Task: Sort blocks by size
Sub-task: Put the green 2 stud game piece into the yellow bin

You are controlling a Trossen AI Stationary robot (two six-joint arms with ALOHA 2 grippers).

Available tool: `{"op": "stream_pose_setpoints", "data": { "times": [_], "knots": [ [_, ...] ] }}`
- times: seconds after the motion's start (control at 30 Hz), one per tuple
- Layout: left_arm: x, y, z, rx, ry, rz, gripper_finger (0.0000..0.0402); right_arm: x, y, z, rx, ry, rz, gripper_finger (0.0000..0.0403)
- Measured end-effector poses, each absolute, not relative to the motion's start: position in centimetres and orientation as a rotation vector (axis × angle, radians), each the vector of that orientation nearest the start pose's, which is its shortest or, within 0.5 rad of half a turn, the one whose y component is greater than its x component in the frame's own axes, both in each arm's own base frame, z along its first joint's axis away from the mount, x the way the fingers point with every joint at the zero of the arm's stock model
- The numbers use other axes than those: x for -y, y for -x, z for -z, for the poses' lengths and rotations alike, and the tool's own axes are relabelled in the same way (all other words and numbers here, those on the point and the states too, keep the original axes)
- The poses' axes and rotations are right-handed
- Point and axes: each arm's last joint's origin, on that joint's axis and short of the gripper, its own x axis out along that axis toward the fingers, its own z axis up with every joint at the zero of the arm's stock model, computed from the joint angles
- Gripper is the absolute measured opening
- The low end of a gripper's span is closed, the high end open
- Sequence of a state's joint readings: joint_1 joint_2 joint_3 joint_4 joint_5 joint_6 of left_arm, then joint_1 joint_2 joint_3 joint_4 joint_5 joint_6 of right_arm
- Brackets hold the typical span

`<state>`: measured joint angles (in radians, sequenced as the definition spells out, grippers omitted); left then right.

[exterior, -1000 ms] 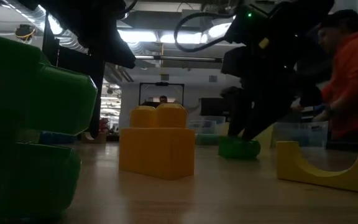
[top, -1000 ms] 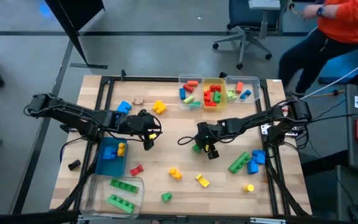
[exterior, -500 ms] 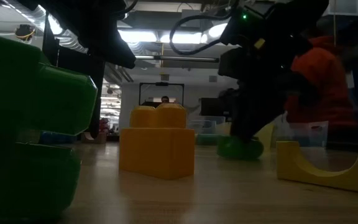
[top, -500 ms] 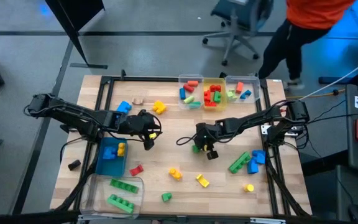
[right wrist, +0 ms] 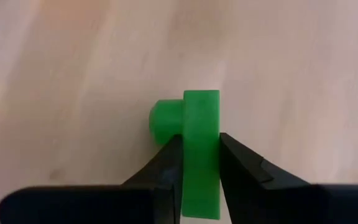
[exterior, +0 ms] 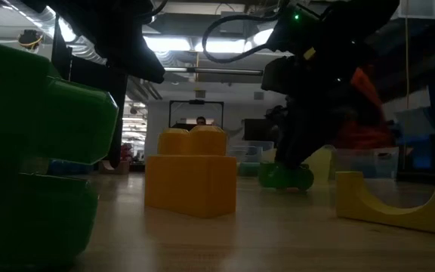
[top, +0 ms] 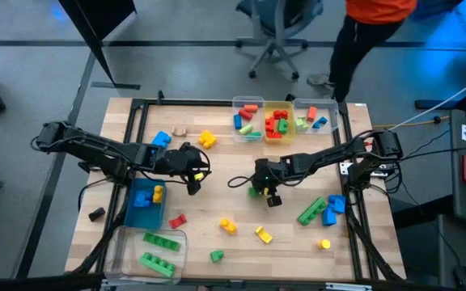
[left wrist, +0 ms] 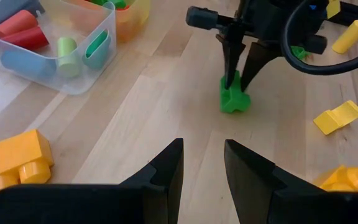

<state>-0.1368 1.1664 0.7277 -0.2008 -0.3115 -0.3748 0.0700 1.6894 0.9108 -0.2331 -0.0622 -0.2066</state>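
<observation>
- A small green block [right wrist: 200, 149] sits near the middle of the table [top: 225, 174], pinched between the two fingers of the right gripper [right wrist: 197, 163]; one stud sticks out to the side beyond the fingertips.
- In the left wrist view the same green block [left wrist: 234, 99] touches the wood, with the right gripper [left wrist: 241, 78] coming down on it from above and its fingers pressed against both sides.
- In the high view the right gripper [top: 259, 191] stands over the green block [top: 254, 192], just right of the table's centre.
- The left gripper [left wrist: 202, 163] hangs to the left of centre with nothing in it; its fingers stand a little apart, pointing toward the green block.
- In the high view the left gripper [top: 196, 175] is well apart from the right one, with bare wood between them.
- A yellow block [left wrist: 14, 163] lies near the left gripper, and a yellow arch piece [left wrist: 339, 117] lies on the near side of the green block.
- Two clear bins [top: 284, 120] with a yellow bin between them stand in a row at the far edge, holding red, green, blue and orange pieces.
- A blue tray [top: 141, 204] lies at the left, and a clear bin [top: 154, 250] with two long green bars sits at the near left corner.
- A green bar [top: 311, 211] and blue blocks [top: 333, 208] lie near the right edge.
- A person [top: 374, 28] in an orange top stands beyond the far edge.
</observation>
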Motion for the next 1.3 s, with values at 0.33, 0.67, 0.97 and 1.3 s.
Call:
{"op": "stream_pose_setpoints", "data": {
  "times": [0.33,0.67,0.97,1.3],
  "knots": [
    [2.4,-23.9,-24.0,-0.583,0.219,-0.282,0.0102,-0.2,-33.0,-17.2,-0.984,0.228,-0.058,0.0084],
    [2.4,-23.9,-24.0,-0.583,0.219,-0.282,0.0102,5.4,-33.8,-23.4,-1.153,0.383,0.171,0.0085],
    [2.3,-23.9,-24.0,-0.586,0.143,-0.286,0.0102,12.2,-30.9,-25.3,-1.378,0.374,0.371,0.0085],
    [1.1,-23.9,-24.1,-0.554,0.097,-0.453,0.0102,18.6,-28.1,-25.3,-1.331,0.171,0.406,0.0089]
  ]
}}
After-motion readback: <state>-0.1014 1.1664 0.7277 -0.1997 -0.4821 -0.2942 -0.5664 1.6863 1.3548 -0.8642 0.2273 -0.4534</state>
